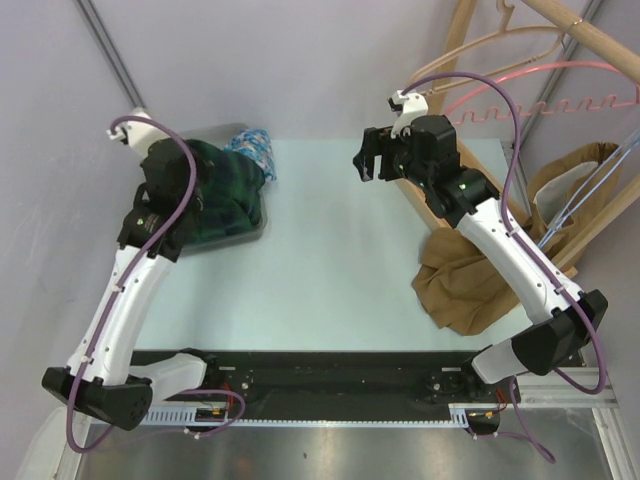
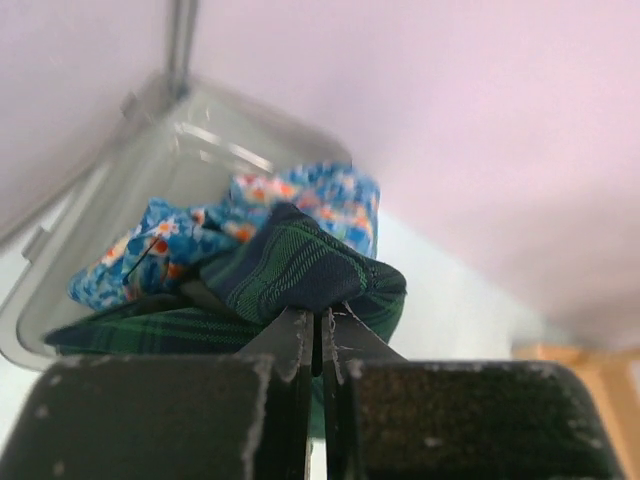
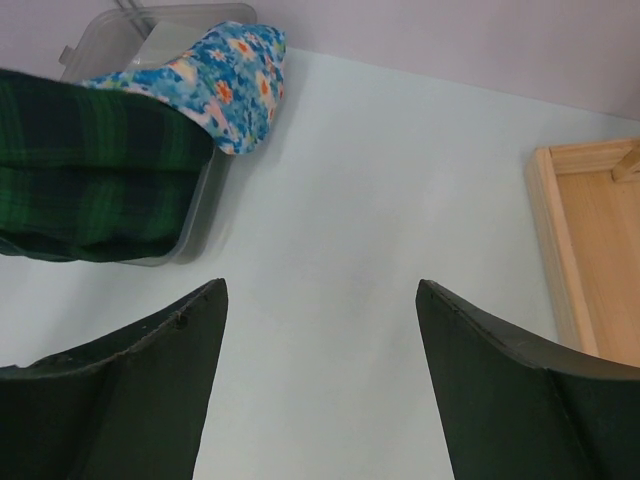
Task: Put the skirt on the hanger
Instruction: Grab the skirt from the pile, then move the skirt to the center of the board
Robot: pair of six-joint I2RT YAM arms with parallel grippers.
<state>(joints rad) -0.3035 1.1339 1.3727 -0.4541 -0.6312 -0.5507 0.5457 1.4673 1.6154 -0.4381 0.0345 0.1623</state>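
So the left arm [image 1: 118, 300] stretches forward along its own side, with the left gripper [image 2: 320, 318] pinched tight on a fold of the skirt [image 2: 300, 265]. The right arm [image 1: 520, 260] angles in toward the middle, and the right gripper [image 3: 320, 287] is spread wide, holding nothing.

**A:** Soft, even light from overhead; the table [image 1: 330, 230] is pale, shadows faint under the arms [image 1: 130, 290].

**B:** Any blur?

**A:** Left wrist view: the background is smeared, the plaid skirt [image 2: 300, 265] sharper. Right wrist view is clear, its dark fingers [image 3: 130, 390] underexposed.
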